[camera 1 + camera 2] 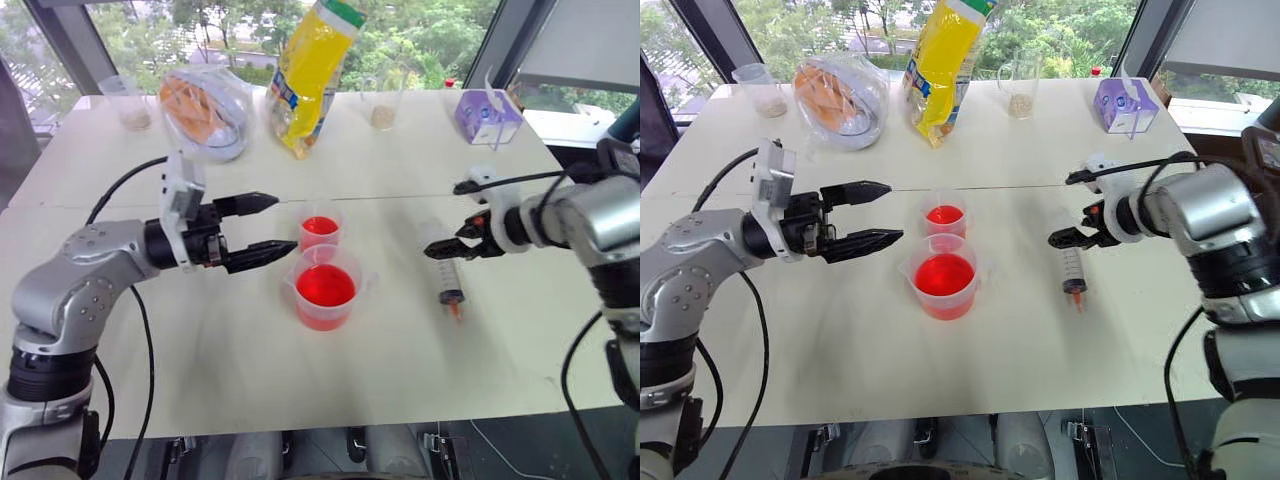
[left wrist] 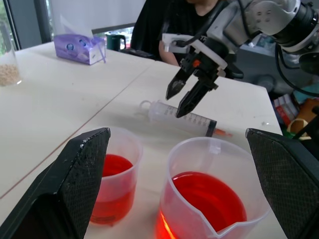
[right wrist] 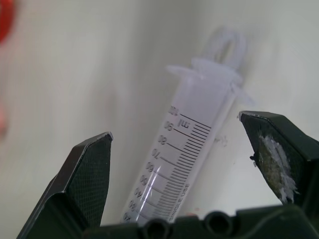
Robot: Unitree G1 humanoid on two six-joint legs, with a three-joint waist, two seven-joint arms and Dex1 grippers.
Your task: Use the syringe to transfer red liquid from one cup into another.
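The syringe [image 1: 446, 272] lies flat on the white table [image 1: 200, 350], its reddish tip toward the front edge. My right gripper [image 1: 442, 220] hovers open just above the syringe's plunger end, fingers astride the barrel [image 3: 189, 149] without touching it. The wider spouted beaker [image 1: 325, 290] holds red liquid [image 1: 325, 285] at the table's middle. The smaller plain cup [image 1: 320, 232], also red inside, stands right behind it. My left gripper [image 1: 268, 228] is open and level, just left of both cups, pointing at them and holding nothing.
Along the far edge stand a yellow bag [image 1: 310, 75], a clear bag with orange contents [image 1: 205, 110], a purple tissue box [image 1: 487, 118] and two clear cups of beige grains [image 1: 130, 103] [image 1: 382, 105]. A person [image 2: 199, 10] sits beyond the table's right side.
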